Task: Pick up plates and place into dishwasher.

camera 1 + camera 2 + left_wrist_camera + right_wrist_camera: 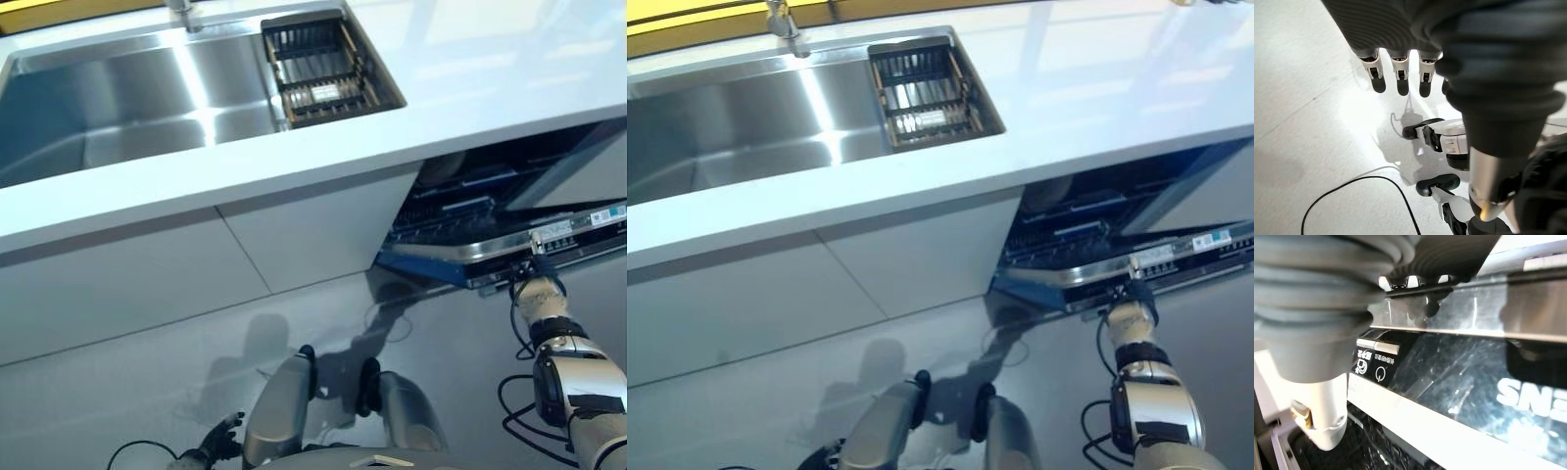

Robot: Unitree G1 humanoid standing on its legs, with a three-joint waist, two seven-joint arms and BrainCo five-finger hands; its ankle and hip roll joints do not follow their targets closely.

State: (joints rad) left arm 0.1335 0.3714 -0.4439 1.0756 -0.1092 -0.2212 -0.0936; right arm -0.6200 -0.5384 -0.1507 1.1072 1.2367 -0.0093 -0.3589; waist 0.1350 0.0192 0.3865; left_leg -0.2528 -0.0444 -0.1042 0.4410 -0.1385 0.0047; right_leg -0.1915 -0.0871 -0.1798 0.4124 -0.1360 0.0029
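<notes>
The dishwasher stands under the white counter at the right, its door tilted partly down with dark racks showing inside. My right hand is up against the door's top edge, and the right wrist view has that hand's thumb hanging in front of the door's black control panel. A black dish rack sits in the right end of the steel sink; what lies in it is too small to tell. My left hand hangs low over the floor, its fingers straight, holding nothing.
The white counter runs across the view, with white cabinet fronts below it. A tap stands behind the sink. Grey floor stretches in front of the cabinets, and the lowered door juts out over it at the right.
</notes>
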